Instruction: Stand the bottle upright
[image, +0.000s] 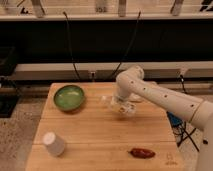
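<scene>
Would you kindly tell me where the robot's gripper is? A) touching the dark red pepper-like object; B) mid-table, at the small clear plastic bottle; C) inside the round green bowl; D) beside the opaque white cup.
B: the gripper hangs over the middle of the wooden table, at the small clear plastic bottle, right of the round green bowl.

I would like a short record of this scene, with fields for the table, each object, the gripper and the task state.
table: wooden table
gripper: gripper over the table's middle, right of the bowl, at the bottle
bottle: clear bottle beside the gripper; pose hard to tell
bowl: green bowl, back left
cup: white cup, front left
pepper: dark red pepper-like object, front right
task state: bottle not visibly standing upright
</scene>
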